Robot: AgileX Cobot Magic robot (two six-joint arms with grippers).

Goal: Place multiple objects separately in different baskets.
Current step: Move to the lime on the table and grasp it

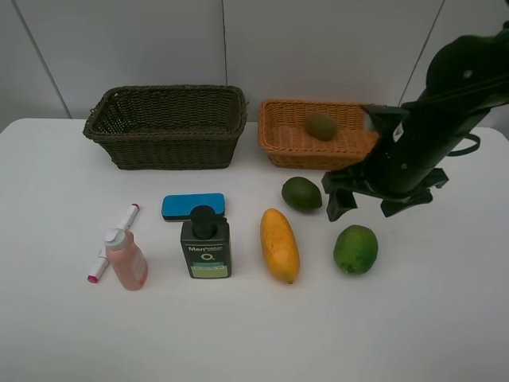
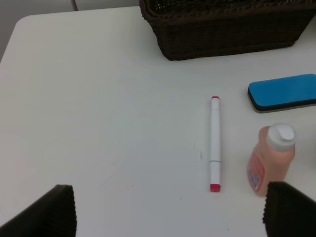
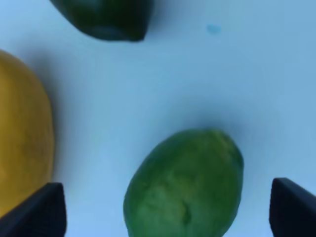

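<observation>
Right gripper [image 1: 372, 203] hangs wide open over the green fruit [image 1: 355, 249], lying at three o'clock from the mango [image 1: 280, 245] (kiwi [image 1: 321, 126] is already in the orange basket [image 1: 278, 150]). Next, I'd guess: drop straight, close round it.

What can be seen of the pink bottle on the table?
The pink bottle stands upright on the white table, at the left of the front row. Its body looks like pink plastic, with a white cap and a small label. The marker lies close beside it, not touching. Nothing grips it.
</observation>
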